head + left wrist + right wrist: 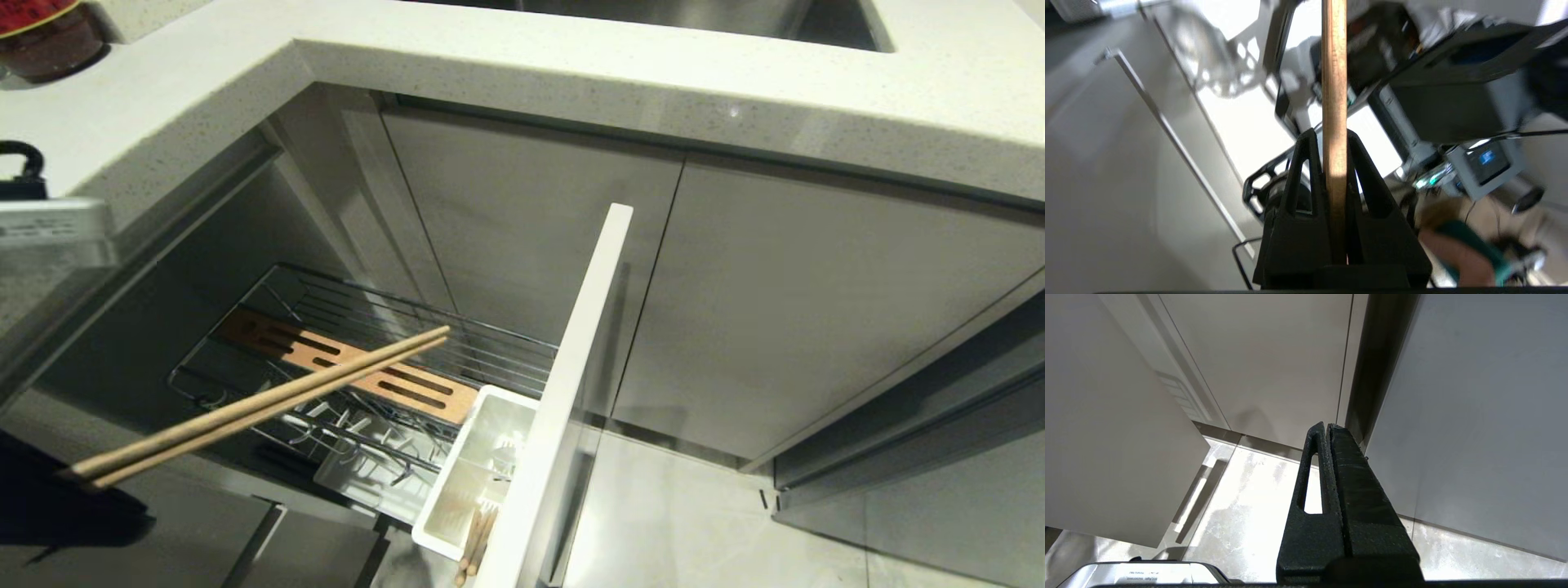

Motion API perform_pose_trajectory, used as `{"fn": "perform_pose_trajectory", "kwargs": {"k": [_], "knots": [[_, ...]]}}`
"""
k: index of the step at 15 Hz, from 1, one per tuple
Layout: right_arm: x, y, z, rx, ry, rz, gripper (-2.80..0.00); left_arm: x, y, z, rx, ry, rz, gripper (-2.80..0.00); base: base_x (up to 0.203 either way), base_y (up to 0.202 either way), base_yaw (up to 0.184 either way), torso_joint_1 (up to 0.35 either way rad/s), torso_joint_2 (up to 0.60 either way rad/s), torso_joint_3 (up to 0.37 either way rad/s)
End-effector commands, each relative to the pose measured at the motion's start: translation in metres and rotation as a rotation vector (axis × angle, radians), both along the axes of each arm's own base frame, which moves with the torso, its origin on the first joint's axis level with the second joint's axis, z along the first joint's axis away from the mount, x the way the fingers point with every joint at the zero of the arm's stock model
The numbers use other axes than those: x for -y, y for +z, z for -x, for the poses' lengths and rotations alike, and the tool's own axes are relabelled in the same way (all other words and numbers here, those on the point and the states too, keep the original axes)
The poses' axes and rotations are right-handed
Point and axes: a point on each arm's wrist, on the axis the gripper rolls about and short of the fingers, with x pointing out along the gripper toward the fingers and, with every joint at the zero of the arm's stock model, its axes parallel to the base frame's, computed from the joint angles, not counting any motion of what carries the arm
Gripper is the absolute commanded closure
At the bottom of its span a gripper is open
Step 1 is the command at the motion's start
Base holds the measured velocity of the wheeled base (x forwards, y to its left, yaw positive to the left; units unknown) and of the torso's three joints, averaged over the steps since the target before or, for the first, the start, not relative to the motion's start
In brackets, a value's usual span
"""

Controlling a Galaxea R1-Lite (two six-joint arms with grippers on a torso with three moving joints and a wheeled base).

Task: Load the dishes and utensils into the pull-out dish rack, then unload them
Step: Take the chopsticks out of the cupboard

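The left gripper sits low at the head view's left edge, its dark body barely in frame, with the fingers clamped on the chopsticks near their thick ends. From the fingers the pair juts out nearly level, slanting up over the rack, tips above the wooden strip and not touching it. The white cup lies beyond and below the tips. The right gripper hangs parked, fingers pressed together, pointed at cabinet doors and floor.

Open rack top — white front panel beside, countertop overhead
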Motion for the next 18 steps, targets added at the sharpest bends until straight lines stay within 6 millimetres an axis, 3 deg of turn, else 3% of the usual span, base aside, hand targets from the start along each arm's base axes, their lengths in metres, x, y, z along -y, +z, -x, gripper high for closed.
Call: {"fn": "perform_pose_trajectory", "kwargs": {"k": [1, 7, 12, 18], "knots": [[0.000, -0.007, -0.002, -0.024, 0.000, 0.000, 0.00, -0.017, 0.011, 0.016, 0.059, 0.003, 0.064, 0.00, 0.000, 0.000, 0.000, 0.000, 0.00, 0.000], [0.000, -0.007, -0.002, -0.024, 0.000, 0.000, 0.00, -0.044, 0.036, 0.041, 0.254, 0.075, 0.313, 0.00, 0.000, 0.000, 0.000, 0.000, 0.00, 0.000], [0.000, -0.007, -0.002, -0.024, 0.000, 0.000, 0.00, -0.064, 0.052, 0.056, 0.473, 0.250, 0.444, 0.00, 0.000, 0.000, 0.000, 0.000, 0.00, 0.000], [0.000, -0.007, -0.002, -0.024, 0.000, 0.000, 0.00, -0.076, 0.060, 0.083, 0.730, 0.628, 0.345, 0.00, 0.000, 0.000, 0.000, 0.000, 0.00, 0.000]]}}
